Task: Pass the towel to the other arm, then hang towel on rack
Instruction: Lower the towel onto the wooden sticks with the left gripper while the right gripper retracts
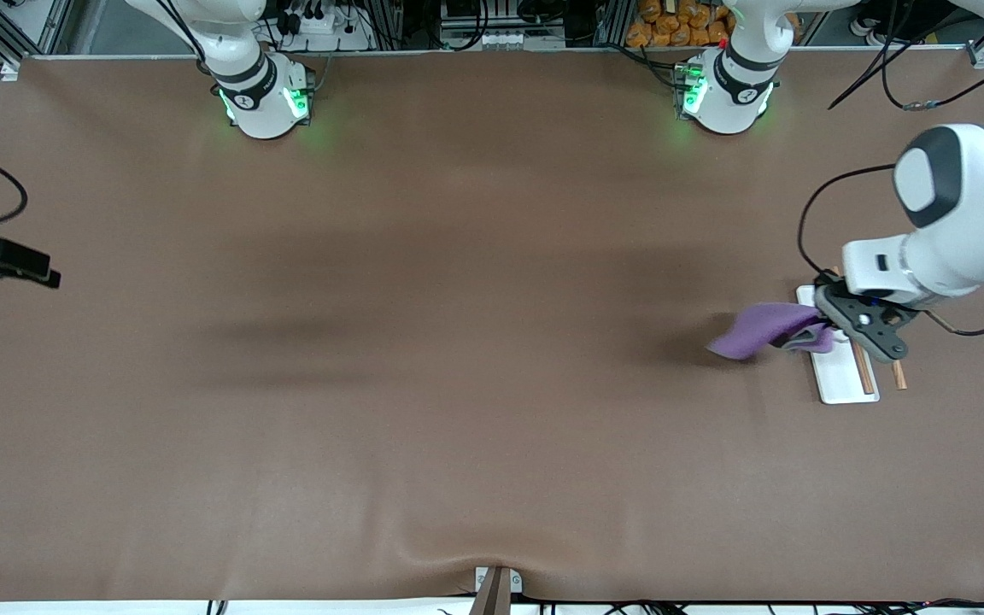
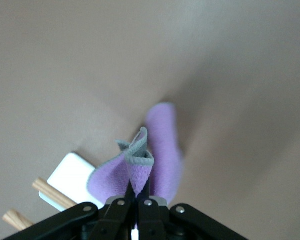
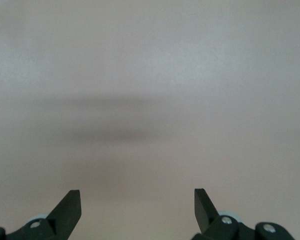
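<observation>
Even, diffuse overhead light falls on the brown bench [image 1: 458, 256], bright without harsh glare. Soft, wide shadows streak its middle, and a darker one lies under the towel [image 1: 761, 331]. Green lamps glow on both arm bases. The front view is sharp. In the left wrist view the towel [image 2: 160, 155] is motion-blurred at its tip. The right wrist view looks pale and washed out, with faint shadow bands.

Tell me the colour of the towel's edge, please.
Grey, around the purple towel pinched by the left gripper; the left wrist view shows it best.
</observation>
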`<state>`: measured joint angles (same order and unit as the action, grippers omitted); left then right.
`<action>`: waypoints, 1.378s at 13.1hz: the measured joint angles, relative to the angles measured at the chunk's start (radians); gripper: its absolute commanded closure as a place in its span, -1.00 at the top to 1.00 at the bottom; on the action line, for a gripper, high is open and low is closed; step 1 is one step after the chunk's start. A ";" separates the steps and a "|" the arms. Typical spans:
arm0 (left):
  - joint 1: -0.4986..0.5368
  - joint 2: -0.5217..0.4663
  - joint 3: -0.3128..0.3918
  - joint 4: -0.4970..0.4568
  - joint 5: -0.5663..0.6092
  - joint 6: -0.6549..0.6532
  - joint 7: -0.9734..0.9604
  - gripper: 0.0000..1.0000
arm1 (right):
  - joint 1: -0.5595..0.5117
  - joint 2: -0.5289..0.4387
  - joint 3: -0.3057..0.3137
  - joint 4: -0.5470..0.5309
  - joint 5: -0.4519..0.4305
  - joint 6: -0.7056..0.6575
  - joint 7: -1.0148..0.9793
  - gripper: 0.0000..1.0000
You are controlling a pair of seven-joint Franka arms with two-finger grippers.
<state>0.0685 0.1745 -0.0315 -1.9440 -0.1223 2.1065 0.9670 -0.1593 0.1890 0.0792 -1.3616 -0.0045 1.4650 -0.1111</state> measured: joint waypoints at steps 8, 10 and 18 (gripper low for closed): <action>0.159 0.009 0.007 -0.027 -0.069 0.013 0.219 -1.00 | -0.036 -0.039 0.017 -0.080 0.000 0.019 0.037 1.00; 0.214 0.009 0.008 -0.027 -0.069 0.011 0.270 -1.00 | -0.011 -0.042 0.025 -0.080 0.000 0.017 0.067 1.00; 0.380 0.050 0.007 -0.032 -0.088 0.010 0.353 -1.00 | 0.014 -0.050 0.028 -0.080 0.000 0.014 0.081 1.00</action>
<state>0.4489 0.2248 -0.0243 -1.9762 -0.2099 2.1160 1.3203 -0.1450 0.1388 0.1069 -1.4418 -0.0046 1.4787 -0.0300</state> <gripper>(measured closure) 0.974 0.000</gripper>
